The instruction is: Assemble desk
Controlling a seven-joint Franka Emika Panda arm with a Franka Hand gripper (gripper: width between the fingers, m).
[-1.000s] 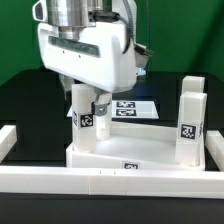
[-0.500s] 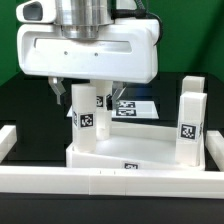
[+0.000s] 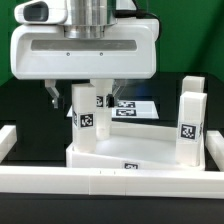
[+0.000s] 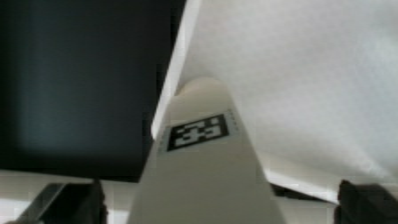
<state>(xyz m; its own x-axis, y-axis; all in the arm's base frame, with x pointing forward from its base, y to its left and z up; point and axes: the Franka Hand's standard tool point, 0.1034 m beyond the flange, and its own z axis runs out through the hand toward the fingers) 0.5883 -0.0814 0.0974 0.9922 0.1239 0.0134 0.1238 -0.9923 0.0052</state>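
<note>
The white tabletop (image 3: 135, 148) lies behind the border rail with its raised rim up. One tagged white leg (image 3: 86, 118) stands upright on its corner at the exterior view's left, and a second leg (image 3: 191, 118) stands on the corner at the right. My gripper (image 3: 77, 97) hangs over the left leg with its jaws open, one dark finger (image 3: 51, 95) on each side of the leg's top and a gap at each. In the wrist view the leg (image 4: 205, 150) rises between my gripper (image 4: 214, 205) fingers (image 4: 68, 205), apart from both.
The marker board (image 3: 136, 108) lies flat on the black table behind the tabletop. The long white border rail (image 3: 100, 181) runs along the front, with side rails at the left (image 3: 6, 140) and the right (image 3: 215, 145).
The hand has turned about its upright axis from an angled pose to broadside on. The leg and the tabletop have not moved.
</note>
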